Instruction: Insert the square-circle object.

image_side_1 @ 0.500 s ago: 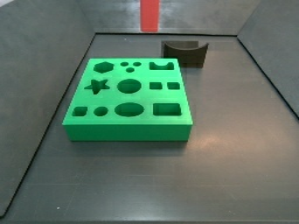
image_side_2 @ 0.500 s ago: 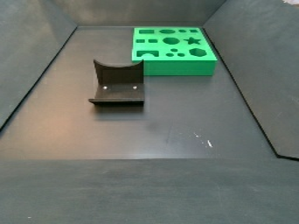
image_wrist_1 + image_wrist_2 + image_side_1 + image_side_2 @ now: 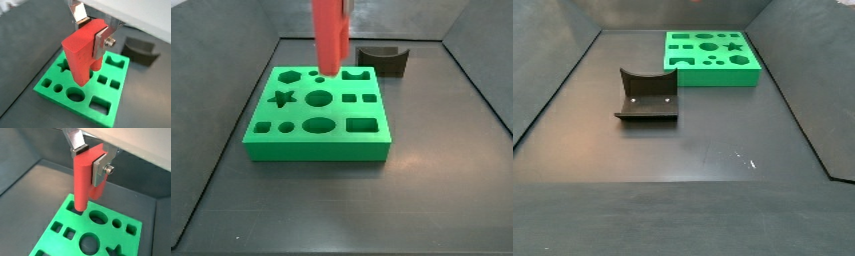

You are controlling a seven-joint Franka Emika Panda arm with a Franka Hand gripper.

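The square-circle object (image 3: 382, 60) is the red piece in my gripper. A small dark block with a rounded scoop in its top rests on the floor behind the green board's right corner, and also shows in a side view (image 3: 647, 95) and a wrist view (image 3: 141, 50). The green board (image 3: 318, 146) with shaped holes lies mid-floor. My gripper (image 3: 329, 70) has metal fingers closed on the red piece. It hangs over the board's back row of holes, apart from the block, and shows in both wrist views (image 3: 83, 82) (image 3: 81, 205). It is out of one side view.
The green board also shows in the other views (image 3: 714, 78) (image 3: 124, 75) (image 3: 107, 233). Dark walls enclose the floor on the left, right and back. Bare dark floor lies in front of the board.
My gripper has come down and forward from the back wall to hang over the green board's back row. The dark block and the board have not moved.
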